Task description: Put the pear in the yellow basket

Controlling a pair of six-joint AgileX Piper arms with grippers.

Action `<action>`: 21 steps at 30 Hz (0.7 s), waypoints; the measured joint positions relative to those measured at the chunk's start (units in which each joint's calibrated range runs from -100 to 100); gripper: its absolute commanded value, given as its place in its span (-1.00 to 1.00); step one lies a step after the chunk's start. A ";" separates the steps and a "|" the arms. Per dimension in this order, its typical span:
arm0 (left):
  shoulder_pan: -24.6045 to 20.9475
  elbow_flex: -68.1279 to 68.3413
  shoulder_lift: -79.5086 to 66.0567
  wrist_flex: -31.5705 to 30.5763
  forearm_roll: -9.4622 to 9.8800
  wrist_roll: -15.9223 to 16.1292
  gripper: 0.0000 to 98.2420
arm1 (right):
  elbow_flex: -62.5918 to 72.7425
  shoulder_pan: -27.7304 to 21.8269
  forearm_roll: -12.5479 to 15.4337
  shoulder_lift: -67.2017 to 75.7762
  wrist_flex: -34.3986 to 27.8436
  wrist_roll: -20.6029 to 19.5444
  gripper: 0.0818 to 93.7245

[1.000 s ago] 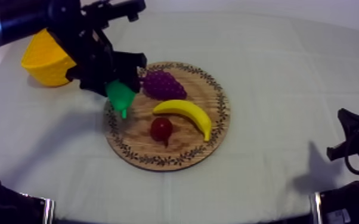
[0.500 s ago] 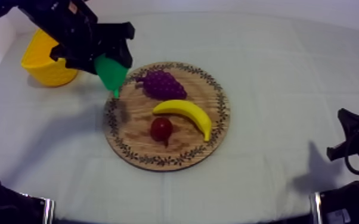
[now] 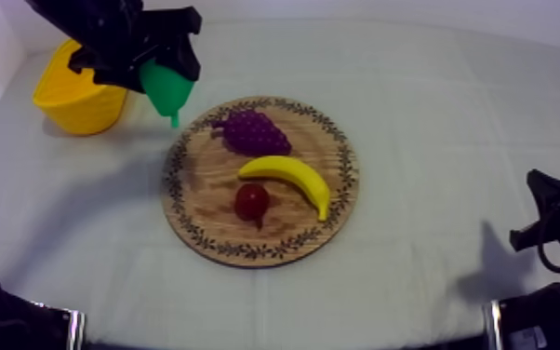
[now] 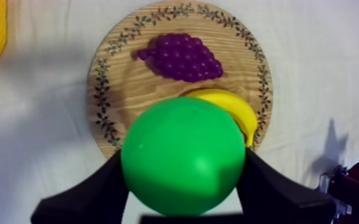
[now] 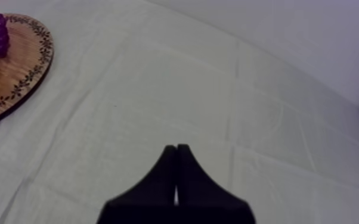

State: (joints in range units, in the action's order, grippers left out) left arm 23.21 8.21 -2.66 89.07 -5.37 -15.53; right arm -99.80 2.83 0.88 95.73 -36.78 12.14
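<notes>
Two black fingers of the left gripper (image 4: 183, 161) were clamped against the sides of the pear (image 3: 166, 86), holding it in the air above the cloth (image 3: 433, 112), between the yellow basket (image 3: 74, 104) and the wooden board (image 3: 207, 216), just off the board's far left rim. Nothing lay between pear and basket. The pear's long axis ran nearly upright, its broad end up among the fingers and its narrow tip pointing down. The basket stood near the table's far left corner, its inside mostly hidden by the arm. On the board lay the grapes (image 3: 254, 132), the banana (image 3: 288, 177) and the small red fruit (image 3: 252, 201). The right gripper (image 5: 176, 173), fingers pressed together on nothing, hung over bare cloth well away from the board.
</notes>
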 measured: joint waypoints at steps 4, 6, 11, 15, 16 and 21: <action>-1.97 -0.29 1.17 0.04 0.14 0.99 0.06 | 0.00 0.00 0.00 0.00 0.00 0.00 -1.00; -3.11 -0.80 1.91 0.05 0.31 1.67 0.05 | 0.00 0.00 0.00 0.00 0.00 0.00 -1.00; -6.50 -3.01 3.86 0.01 0.63 3.55 0.04 | 0.00 0.00 0.00 0.00 0.00 0.00 -1.00; -9.42 -5.11 5.75 0.35 0.86 5.09 0.03 | 0.00 0.00 0.00 0.00 0.00 0.00 -1.00; -10.23 -5.62 6.20 0.27 0.95 5.45 0.03 | 0.00 0.00 0.00 0.00 0.00 0.00 -1.00; -14.04 -7.91 8.62 0.44 0.99 6.87 0.02 | 0.00 0.00 0.00 0.00 0.00 0.00 -1.00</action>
State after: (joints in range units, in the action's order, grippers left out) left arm 9.18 0.30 5.97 89.51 -4.38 -8.67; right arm -99.80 2.83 0.88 95.73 -36.78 12.14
